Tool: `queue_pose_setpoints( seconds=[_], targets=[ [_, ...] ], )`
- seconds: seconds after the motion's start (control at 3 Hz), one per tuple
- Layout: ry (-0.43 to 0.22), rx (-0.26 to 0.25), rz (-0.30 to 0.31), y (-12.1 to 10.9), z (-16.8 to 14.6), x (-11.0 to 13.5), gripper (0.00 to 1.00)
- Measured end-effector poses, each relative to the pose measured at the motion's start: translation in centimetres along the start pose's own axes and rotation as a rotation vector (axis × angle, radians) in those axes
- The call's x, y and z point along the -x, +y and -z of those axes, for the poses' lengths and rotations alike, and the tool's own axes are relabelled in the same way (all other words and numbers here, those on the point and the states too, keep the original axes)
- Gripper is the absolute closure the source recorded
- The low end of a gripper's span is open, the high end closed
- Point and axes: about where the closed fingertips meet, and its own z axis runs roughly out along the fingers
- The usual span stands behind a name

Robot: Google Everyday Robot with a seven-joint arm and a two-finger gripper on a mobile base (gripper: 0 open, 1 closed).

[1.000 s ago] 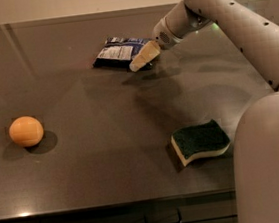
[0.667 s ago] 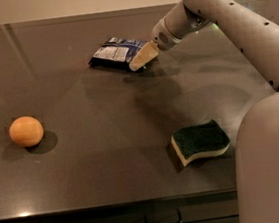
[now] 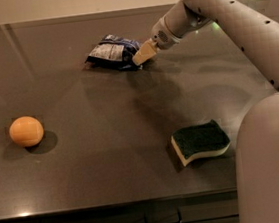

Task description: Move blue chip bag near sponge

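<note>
The blue chip bag (image 3: 112,51) lies flat on the dark tabletop at the back, left of centre-right. My gripper (image 3: 143,55) reaches in from the right, low over the table, and its cream tip is against the bag's right end. The sponge (image 3: 200,140), green top over cream foam, lies near the front right edge of the table, well apart from the bag and the gripper.
An orange ball (image 3: 26,131) sits on the left side of the dark table (image 3: 109,152). My arm (image 3: 240,21) spans the back right, and my body (image 3: 271,164) blocks the front right corner beside the sponge.
The blue chip bag has shifted slightly to the left with the gripper tip against its right end. The sponge and the ball have not moved.
</note>
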Motion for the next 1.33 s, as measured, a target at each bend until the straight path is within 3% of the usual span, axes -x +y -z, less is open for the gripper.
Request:
queue_pose_setpoints(
  seconds=[0.33,0.67,1.0,1.33],
  targets=[
    [0.004,-0.001,-0.012,0.0,0.4,0.1,0.88],
    [0.004,-0.004,-0.016,-0.1,1.4,0.0,1.0],
    [0.008,-0.004,-0.001,0.4,3.6,-0.1,1.0],
    [0.03,0.03,0.038,2.4,6.2,-1.1,1.0]
  ],
)
